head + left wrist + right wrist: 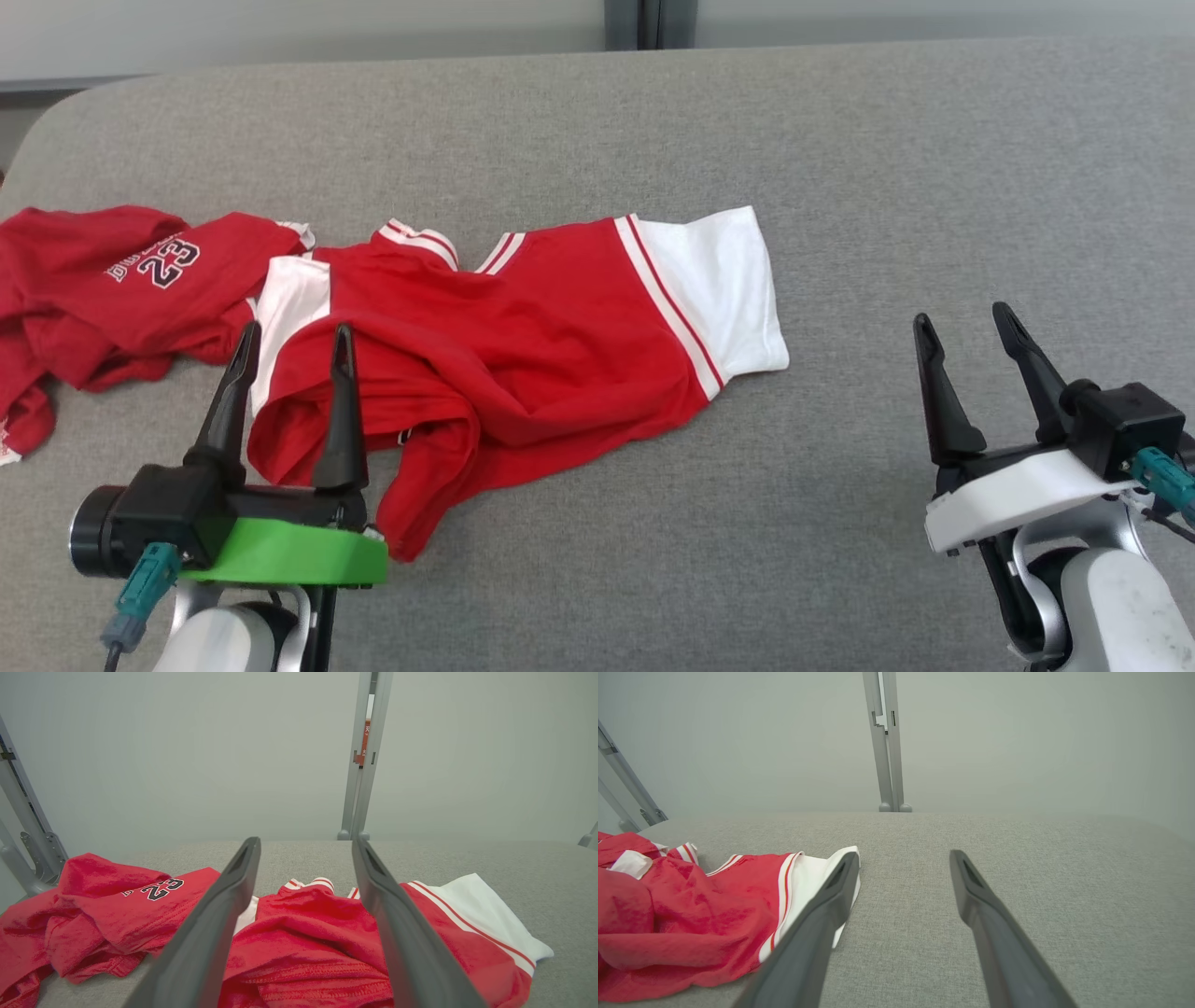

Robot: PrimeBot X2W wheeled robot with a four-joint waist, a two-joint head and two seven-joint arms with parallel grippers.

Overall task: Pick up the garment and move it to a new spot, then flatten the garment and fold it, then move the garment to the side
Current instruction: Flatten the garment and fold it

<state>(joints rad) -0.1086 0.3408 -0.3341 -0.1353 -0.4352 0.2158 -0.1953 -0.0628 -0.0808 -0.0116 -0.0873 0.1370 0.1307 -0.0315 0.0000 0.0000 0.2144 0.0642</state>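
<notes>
- Hovering released and empty, the left fingers (342, 411) have the crumpled red-and-white garment (523, 345) just beneath and ahead.
- The right fingers (941, 401), likewise released, hang over grey tabletop (887, 187), the garment's white sleeve (733, 280) to their left.
- Left of the left fingers: a red "23" shirt (140, 280).

Grey fabric-covered table (840, 187) stretching wide, rounded far-left corner; behind, pale plain wall (187, 756), split by a grey metal post (362, 788).
</notes>
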